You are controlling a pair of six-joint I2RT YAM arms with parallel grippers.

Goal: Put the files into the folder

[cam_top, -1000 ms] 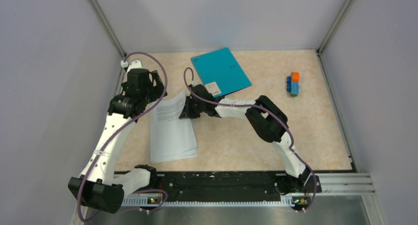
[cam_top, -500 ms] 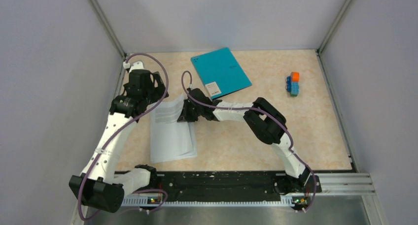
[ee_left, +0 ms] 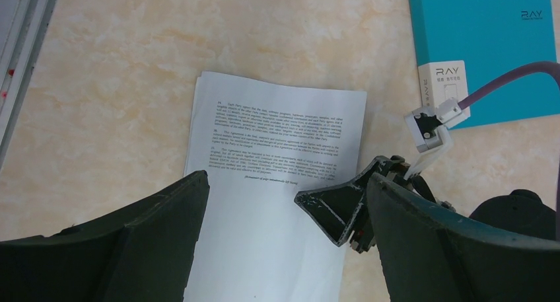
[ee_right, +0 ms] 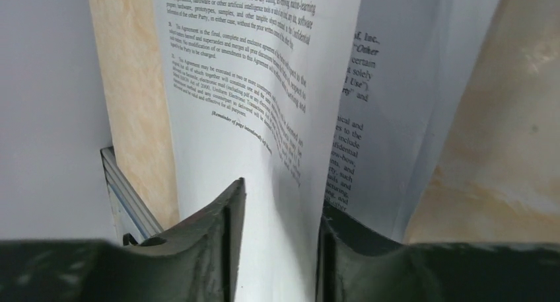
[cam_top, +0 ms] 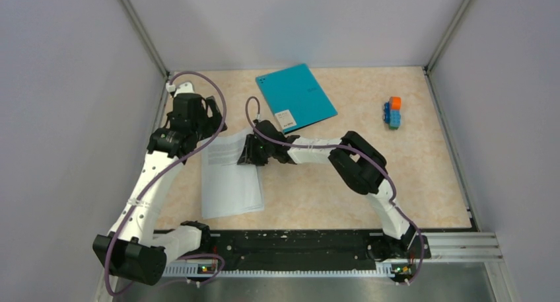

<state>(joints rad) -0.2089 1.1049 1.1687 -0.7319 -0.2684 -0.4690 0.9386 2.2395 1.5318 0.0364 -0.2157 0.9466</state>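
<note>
The files [cam_top: 230, 176] lie as a stack of white printed sheets left of centre. The top sheet's right edge is lifted and curled. My right gripper [cam_top: 248, 151] is at that edge, jaws partly open, with the top sheet [ee_right: 277, 104] standing between the fingers and a lower sheet [ee_right: 389, 117] to its right. My left gripper [cam_top: 210, 120] hovers open and empty over the far end of the files [ee_left: 277, 143]. The teal folder [cam_top: 295, 96] lies closed behind them, white label [ee_left: 444, 80] toward the right gripper.
An orange-and-blue toy block stack [cam_top: 393, 112] stands at the back right. Grey walls enclose the table on the left, back and right. A metal rail [ee_right: 129, 196] runs along the left wall. The right arm's purple cable [ee_left: 508, 84] crosses the folder's corner.
My right gripper has begun to open at the files' right edge, and the lifted sheet sits a little lower. The left arm has barely moved.
</note>
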